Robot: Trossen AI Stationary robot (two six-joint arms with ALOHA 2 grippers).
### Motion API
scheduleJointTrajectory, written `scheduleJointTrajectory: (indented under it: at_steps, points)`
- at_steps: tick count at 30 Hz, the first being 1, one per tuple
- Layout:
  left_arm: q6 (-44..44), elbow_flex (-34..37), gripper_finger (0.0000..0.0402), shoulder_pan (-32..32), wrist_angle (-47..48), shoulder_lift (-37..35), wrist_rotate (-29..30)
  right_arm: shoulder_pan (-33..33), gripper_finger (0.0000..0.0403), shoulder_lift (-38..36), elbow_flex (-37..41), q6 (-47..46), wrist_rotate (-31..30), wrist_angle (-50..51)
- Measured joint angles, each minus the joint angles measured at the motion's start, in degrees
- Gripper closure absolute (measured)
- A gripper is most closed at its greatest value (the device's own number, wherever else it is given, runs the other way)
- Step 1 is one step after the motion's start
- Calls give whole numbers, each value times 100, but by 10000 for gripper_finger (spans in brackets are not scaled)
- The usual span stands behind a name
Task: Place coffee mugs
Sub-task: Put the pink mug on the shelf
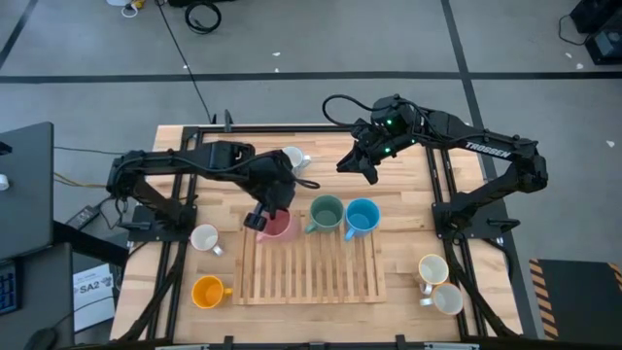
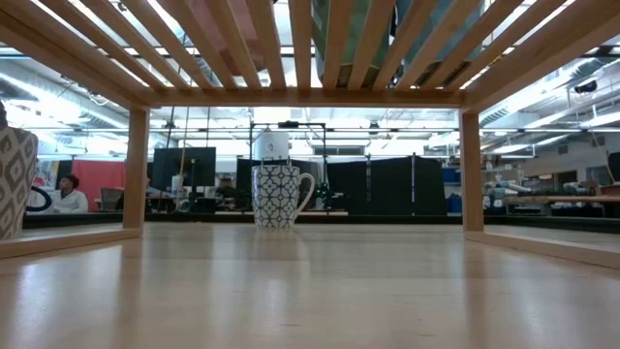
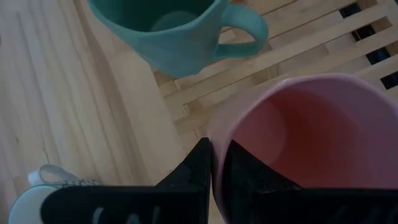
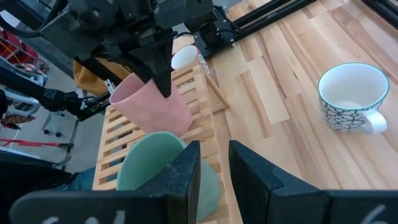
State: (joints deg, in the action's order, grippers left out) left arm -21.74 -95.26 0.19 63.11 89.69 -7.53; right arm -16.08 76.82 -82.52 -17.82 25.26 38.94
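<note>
My left gripper (image 1: 260, 219) is shut on a pink mug (image 1: 282, 227) at the far left corner of the wooden slatted rack (image 1: 311, 277). A green mug (image 1: 326, 212) and a blue mug (image 1: 362, 216) stand upright on the rack's far edge beside it. My right gripper (image 1: 372, 175) hovers over the table beyond those two, its fingers a little apart with nothing between them. A patterned white mug (image 1: 292, 158) stands on the table behind the rack. My left gripper pinches the pink mug's wall at the rim (image 3: 216, 163), with one finger (image 3: 249, 171) inside the mug and the other finger (image 3: 194, 174) outside. The fingers come from above, slanting down. The mug (image 4: 152, 106) is tilted over the rack; whether its base touches the slats, I cannot tell.
A white mug (image 1: 206, 238) and an orange mug (image 1: 209, 290) stand on the table left of the rack. Two cream mugs (image 1: 433, 269) (image 1: 447, 297) stand at the right. The rack's near slats are bare. Black frame rails run along both table sides.
</note>
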Motion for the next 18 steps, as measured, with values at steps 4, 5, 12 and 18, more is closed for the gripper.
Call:
scheduleJointTrajectory:
  at_steps: [4,5,12,18]
  points:
    - [4,0,372,2,-151,13,40,2,313,0,0,0,0,0]
    - [1,0,372,2,-163,13,43,2,313,0,0,0,0,0]
    - [5,0,372,2,-228,54,43,2,313,0,0,0,-4,15]
    - [1,-7,369,0,-226,121,7,2,313,2,0,0,-5,17]
